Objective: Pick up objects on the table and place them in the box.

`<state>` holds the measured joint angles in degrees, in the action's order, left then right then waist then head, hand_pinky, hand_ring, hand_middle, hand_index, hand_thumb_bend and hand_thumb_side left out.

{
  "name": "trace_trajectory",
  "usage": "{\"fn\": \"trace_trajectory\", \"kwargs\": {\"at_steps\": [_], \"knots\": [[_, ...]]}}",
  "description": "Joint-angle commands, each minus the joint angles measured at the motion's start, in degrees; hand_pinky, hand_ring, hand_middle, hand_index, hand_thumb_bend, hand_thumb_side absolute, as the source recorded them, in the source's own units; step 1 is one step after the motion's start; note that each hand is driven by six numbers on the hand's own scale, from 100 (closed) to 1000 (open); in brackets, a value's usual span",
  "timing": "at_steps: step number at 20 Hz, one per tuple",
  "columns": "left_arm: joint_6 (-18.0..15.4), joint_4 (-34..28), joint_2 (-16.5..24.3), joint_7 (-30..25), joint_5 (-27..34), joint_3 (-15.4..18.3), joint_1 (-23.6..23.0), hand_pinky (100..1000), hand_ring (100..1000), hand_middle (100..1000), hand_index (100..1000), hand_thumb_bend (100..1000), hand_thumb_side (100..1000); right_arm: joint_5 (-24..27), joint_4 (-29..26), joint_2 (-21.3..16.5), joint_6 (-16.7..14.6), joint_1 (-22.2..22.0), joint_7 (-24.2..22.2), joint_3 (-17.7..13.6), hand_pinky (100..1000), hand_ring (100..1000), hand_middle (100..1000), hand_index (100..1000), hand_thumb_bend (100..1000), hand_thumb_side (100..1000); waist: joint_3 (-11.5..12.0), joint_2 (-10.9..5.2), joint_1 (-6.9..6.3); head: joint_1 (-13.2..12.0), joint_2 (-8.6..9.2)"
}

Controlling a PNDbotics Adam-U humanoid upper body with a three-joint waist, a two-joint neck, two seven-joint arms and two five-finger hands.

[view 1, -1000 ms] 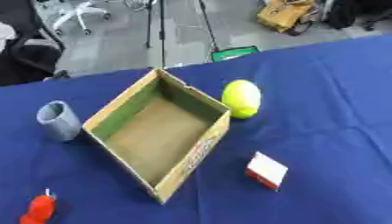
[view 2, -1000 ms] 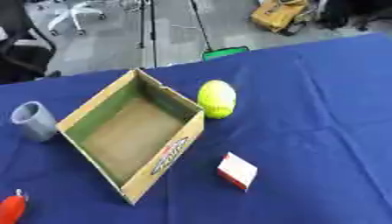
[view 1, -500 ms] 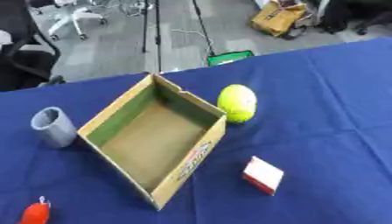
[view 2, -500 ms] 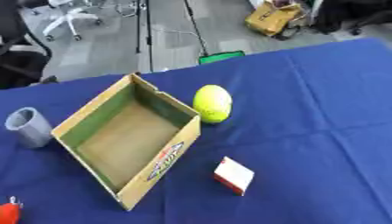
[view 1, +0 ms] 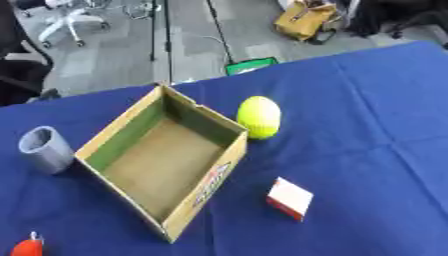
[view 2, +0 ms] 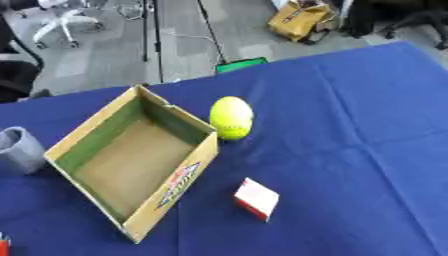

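Four things around the cardboard box: yellow ball, white-and-red pack, grey cup, red object; no robot hand visible.

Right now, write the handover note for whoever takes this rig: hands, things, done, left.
Hands: neither hand shows in either eye view.
Box: open cardboard, on the blue table, nothing in it.
Yellow ball: on the table by the box's far right corner, outside it.
Red and white small box: on the table, right of the box, apart from it.
Grey cup: upright, left of the box.
Red thing: at the lower left edge, only partly in view.
Done: nothing placed yet.
Left: all four things still to go into the box.
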<state>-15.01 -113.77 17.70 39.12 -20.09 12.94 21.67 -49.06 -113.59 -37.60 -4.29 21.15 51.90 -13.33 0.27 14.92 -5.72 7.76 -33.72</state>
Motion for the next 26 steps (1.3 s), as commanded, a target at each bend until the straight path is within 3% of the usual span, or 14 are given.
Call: {"fn": "trace_trajectory", "kwargs": {"at_steps": [1,8,10,15,21,26], "knots": [[0.0,-0.8,2.2,-0.5,-0.2,0.2,0.3,924,905,948,1000,100,1000,-1.2,-1.0,-4.9,2.1,0.0,-0.8,2.7,829,850,819,842,100,1000,0.1,-0.90,0.68,-0.2,-0.41],[0.2,-0.8,2.7,-1.1,-0.1,-0.2,0.3,925,905,947,1000,100,1000,-2.3,-1.0,-10.7,8.6,0.4,-11.4,7.0,824,848,818,848,105,1000,0.2,-0.93,1.35,-0.8,-0.90],[0.2,-0.8,2.9,-1.2,-0.1,-0.2,0.4,925,905,947,1000,100,1000,-2.1,-1.0,-12.8,10.2,0.7,-16.9,8.6,825,848,819,851,122,1000,0.3,-0.95,1.50,-0.9,-1.17],[0.3,-0.8,3.1,-1.5,-0.1,-0.4,0.3,925,904,947,1000,100,1000,-0.3,-1.0,-16.9,12.8,1.7,-30.3,11.9,820,845,820,858,262,1000,0.6,-1.03,1.68,-1.1,-1.70],[0.4,-0.8,3.8,-1.9,0.0,-0.8,0.2,926,904,947,1000,100,1000,0.4,-1.0,-21.1,16.9,1.7,-43.5,15.9,844,853,816,882,320,1000,0.5,-1.19,2.26,-0.8,-1.74],[0.5,-0.8,4.4,-2.6,0.4,-1.4,0.1,925,904,945,1000,100,1000,1.4,-1.0,-24.0,19.7,1.1,-53.6,21.0,860,863,821,893,339,1000,0.3,-1.39,2.85,-0.5,-1.79]]}}
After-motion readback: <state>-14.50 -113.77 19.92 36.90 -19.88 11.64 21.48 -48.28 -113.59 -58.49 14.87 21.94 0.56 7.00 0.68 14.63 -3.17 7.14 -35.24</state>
